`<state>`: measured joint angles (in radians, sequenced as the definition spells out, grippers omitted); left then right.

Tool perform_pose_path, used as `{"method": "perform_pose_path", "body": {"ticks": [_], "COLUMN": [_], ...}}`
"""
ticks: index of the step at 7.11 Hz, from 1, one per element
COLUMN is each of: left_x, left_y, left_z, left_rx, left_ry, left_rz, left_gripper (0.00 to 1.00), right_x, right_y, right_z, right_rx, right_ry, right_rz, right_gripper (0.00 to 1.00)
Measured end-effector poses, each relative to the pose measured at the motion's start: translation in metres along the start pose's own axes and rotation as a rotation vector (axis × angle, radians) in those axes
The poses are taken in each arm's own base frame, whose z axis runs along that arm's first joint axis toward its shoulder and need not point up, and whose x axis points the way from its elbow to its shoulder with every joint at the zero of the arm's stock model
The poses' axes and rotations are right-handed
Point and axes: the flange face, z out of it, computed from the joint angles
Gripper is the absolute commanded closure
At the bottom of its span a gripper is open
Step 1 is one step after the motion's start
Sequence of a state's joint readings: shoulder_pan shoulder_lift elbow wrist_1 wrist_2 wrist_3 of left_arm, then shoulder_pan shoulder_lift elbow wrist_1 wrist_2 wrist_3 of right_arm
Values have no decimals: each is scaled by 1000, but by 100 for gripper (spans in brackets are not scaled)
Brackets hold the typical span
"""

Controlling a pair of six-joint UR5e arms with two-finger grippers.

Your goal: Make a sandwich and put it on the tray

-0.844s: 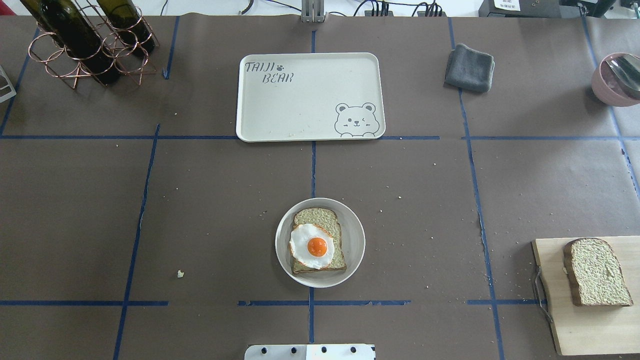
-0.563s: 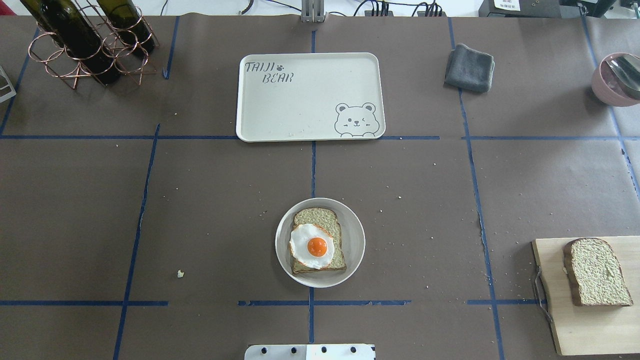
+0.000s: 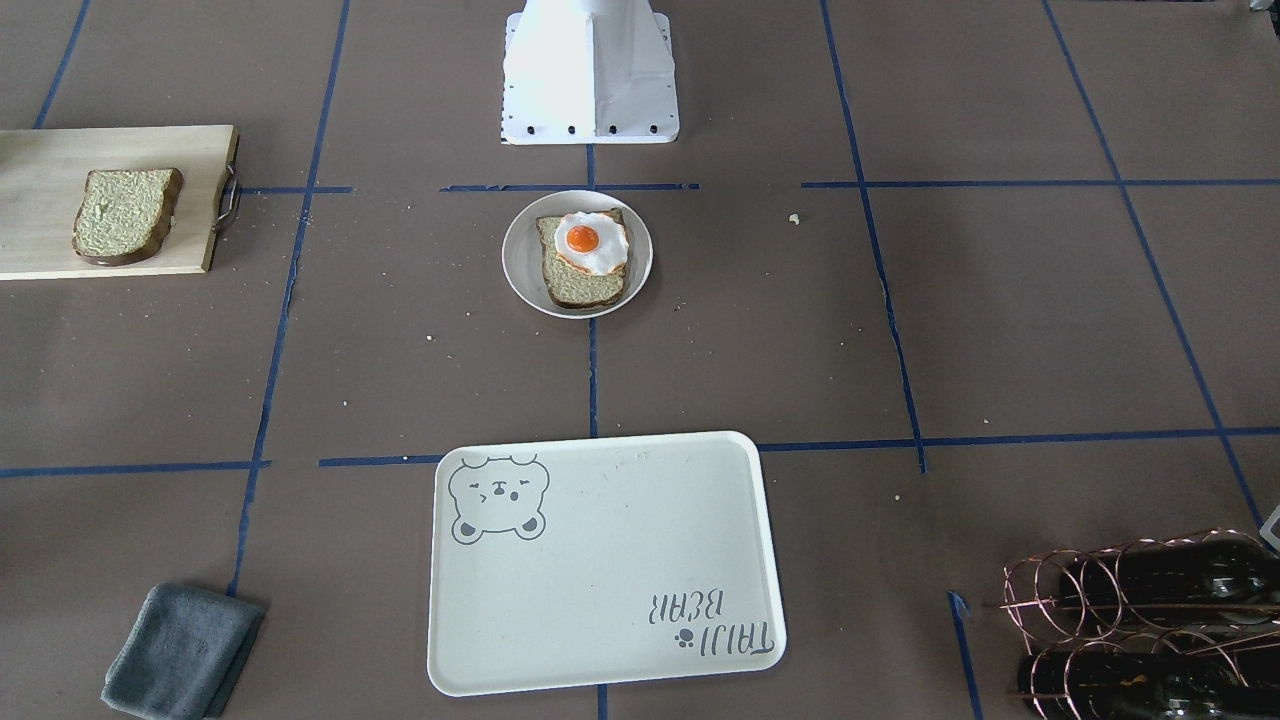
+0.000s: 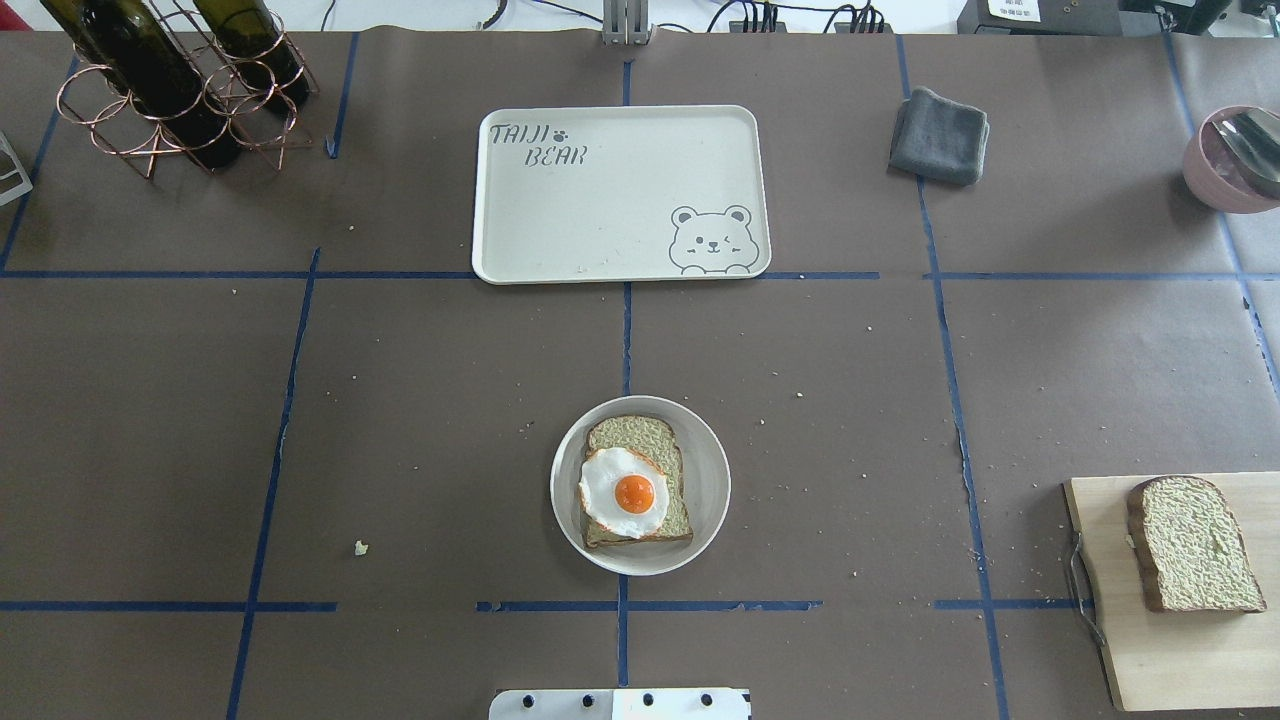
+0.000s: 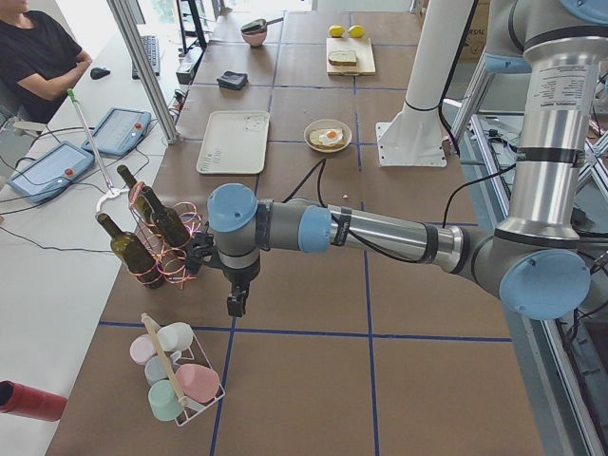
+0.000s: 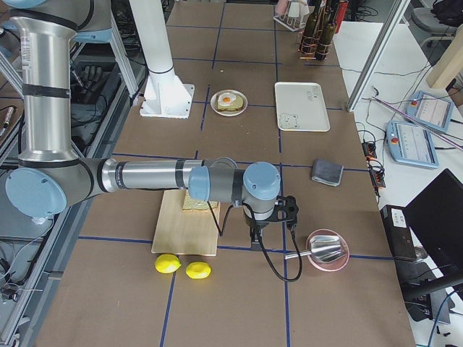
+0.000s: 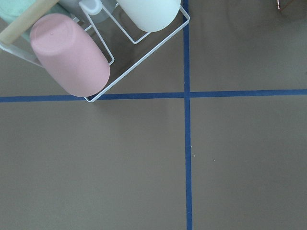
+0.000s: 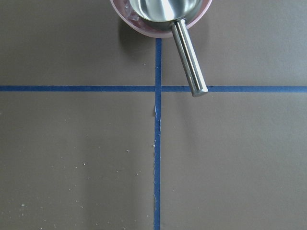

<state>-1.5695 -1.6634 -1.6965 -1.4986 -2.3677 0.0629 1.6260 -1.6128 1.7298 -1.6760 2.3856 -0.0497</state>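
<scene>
Table (image 4: 400, 400) is staying unchanged; sandwich (image 4: 625, 492) is waiting half-made.
Second bread slice (image 4: 1195, 545) is lying on cutting board (image 4: 1160, 660); left gripper (image 5: 235, 304) and right gripper (image 6: 256, 235) are hanging aside, spread or pressed I cannot tell.

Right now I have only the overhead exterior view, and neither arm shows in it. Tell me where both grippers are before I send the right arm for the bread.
Observer: In the exterior left view, the left gripper hangs near the wine rack and a cup rack.
Operator: Now the right one.
Observer: In the exterior right view, the right gripper hangs between the cutting board and the pink bowl. I cannot tell whether it is open or shut.
Operator: Report anything past the board's outer edge.
Observer: Two lemons lie right beside that edge.
</scene>
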Motion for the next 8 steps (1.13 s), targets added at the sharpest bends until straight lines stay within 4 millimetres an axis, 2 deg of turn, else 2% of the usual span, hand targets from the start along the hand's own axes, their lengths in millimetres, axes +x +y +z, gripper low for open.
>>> {"method": "perform_pose_path", "body": {"ticks": [1,3,5,7,8], "left_x": [28,75,148,217,247], "left_y": [-14,-36,-66,-86,-87], "left_z": [13,28,50,49,47], "left_rx": [1,29,32,45,62], "left_ry": [27,57,97,131,149], "left_rz": [69,203,300,204,155], "left_gripper": [0,0,0,0,0], "right_x": [-23,-58,-82,-119,-133], "right_y": [-11,-18,-19,-15,-5], "right_z": [-9,-4,1,12,15], "right_rx": [16,2,-12,-44,-54], "right_ry": [-17,-79,-108,-95,-76], "right_rz": [-33,-35,-24,41,56], "right_gripper": [0,0,0,0,0]}}
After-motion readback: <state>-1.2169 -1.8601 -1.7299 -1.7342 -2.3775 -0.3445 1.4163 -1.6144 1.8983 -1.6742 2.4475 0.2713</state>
